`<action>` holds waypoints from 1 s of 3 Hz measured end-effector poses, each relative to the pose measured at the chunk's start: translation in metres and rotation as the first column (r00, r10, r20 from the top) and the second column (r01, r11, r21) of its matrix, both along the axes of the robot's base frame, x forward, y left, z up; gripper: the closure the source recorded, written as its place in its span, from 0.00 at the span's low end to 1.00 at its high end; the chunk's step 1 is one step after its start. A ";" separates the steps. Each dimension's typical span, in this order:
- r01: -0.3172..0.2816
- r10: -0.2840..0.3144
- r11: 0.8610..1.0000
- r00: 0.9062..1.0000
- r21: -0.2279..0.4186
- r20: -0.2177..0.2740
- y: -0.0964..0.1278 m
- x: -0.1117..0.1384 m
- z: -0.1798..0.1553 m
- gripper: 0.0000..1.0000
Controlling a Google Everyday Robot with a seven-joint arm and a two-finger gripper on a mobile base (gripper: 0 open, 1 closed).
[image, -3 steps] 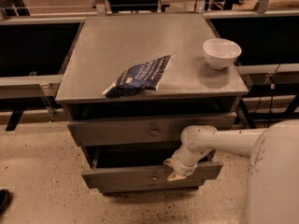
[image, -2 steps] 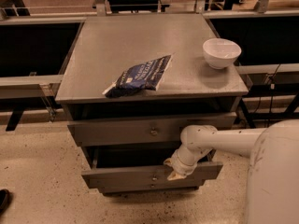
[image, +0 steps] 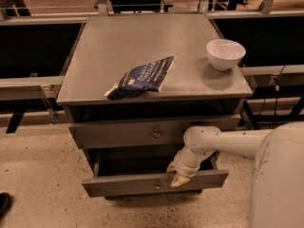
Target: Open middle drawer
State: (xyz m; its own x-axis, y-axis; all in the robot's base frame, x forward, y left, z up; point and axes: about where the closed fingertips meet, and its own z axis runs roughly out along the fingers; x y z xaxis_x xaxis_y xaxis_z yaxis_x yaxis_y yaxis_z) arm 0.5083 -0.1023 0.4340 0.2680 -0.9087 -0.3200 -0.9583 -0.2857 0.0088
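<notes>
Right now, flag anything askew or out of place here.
The blue snack bag lies slanted, one corner at the front edge of the cabinet top. The middle drawer is pulled out, with the claw at its front rim. The white bowl sits upright.

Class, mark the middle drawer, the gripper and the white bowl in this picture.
middle drawer [image: 123, 185]: camera view, left half of its grey front.
gripper [image: 175, 175]: camera view, its tip at the middle drawer's top front edge.
white bowl [image: 225, 61]: camera view, outer wall.
</notes>
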 end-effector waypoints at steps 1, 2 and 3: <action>0.000 0.000 1.000 1.000 0.000 0.000 0.000 0.000 0.000 0.42; 0.000 0.000 1.000 1.000 0.000 0.000 0.000 0.000 0.000 0.19; 0.000 0.000 1.000 1.000 0.000 0.000 0.000 0.000 0.000 0.00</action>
